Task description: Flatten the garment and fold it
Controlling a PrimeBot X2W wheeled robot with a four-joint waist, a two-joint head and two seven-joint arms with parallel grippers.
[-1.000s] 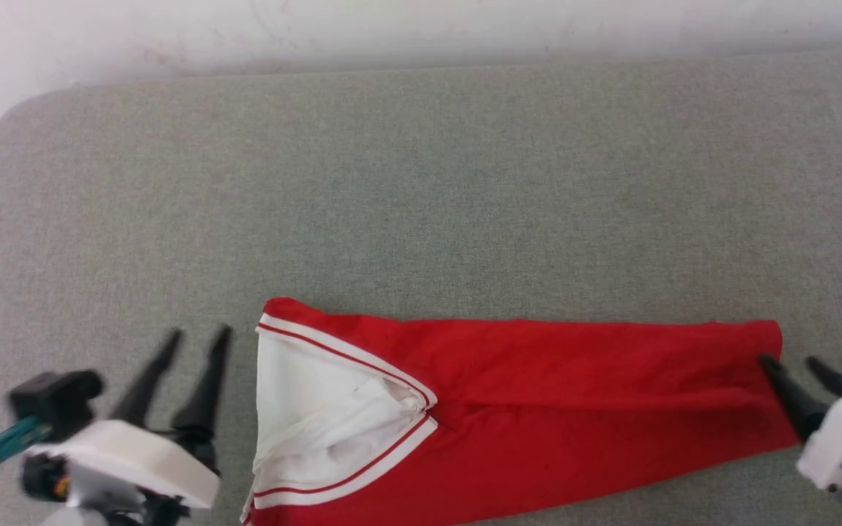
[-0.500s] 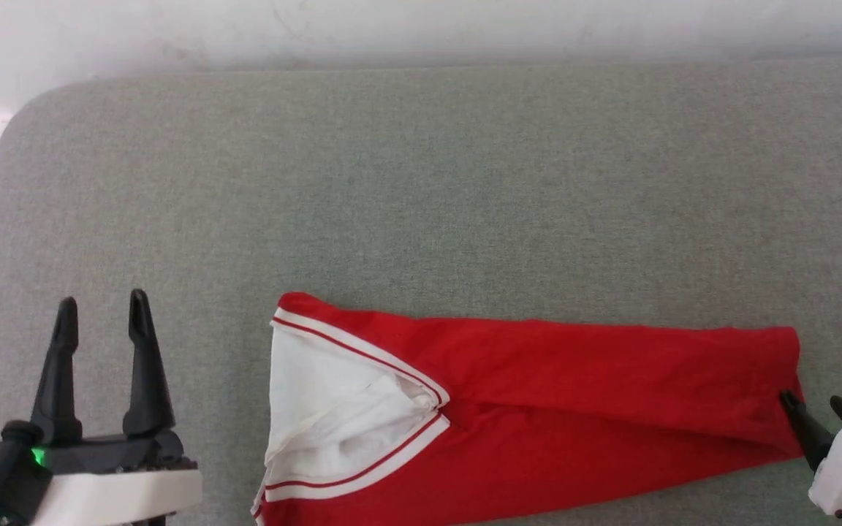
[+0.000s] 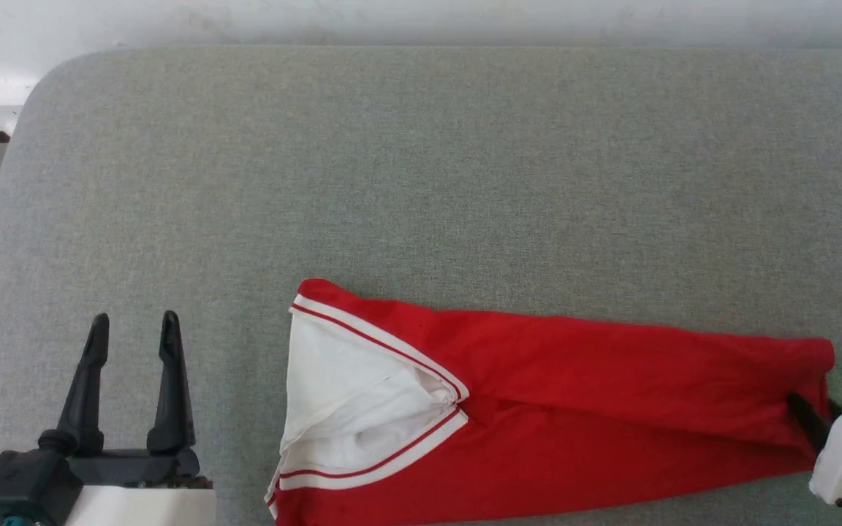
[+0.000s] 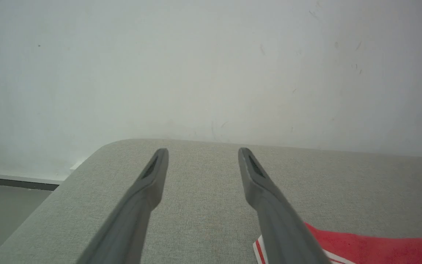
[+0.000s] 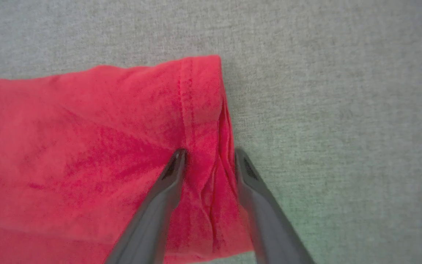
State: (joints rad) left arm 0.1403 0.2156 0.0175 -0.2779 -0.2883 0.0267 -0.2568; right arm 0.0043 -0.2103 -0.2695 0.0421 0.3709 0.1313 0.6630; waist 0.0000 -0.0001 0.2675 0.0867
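Red jersey garment (image 3: 574,409) lies on grey fabric tabletop (image 3: 421,183), near edge, centre to right in head view. It is folded into a long narrow band. Long axis runs left-right across the robot, slightly tilted, with the right end sitting a bit nearer the robot. White V-neck opening (image 3: 333,394) with striped trim (image 3: 384,351) is at the end pointing to the robot's left; the plain red hem (image 5: 196,95) end points right. The garment's lower left part is cut off by the frame bottom. No print visible on the upward side.

Right hand (image 3: 814,403) is at the hem end. In the right wrist view the right hand (image 5: 211,152) has its fingers apart, straddling the hem corner: one finger (image 5: 170,176) rests on the red cloth (image 5: 86,146), the other sits at the cloth's edge by bare tabletop, with a bunched fold between them. Not clamped.

Left hand (image 3: 135,321) is open and empty, over bare tabletop, well left of the neck end and apart from it. The left wrist view shows the left hand (image 4: 203,150) with spread fingers pointing toward a pale wall (image 4: 211,66), garment corner (image 4: 379,245) at lower right.
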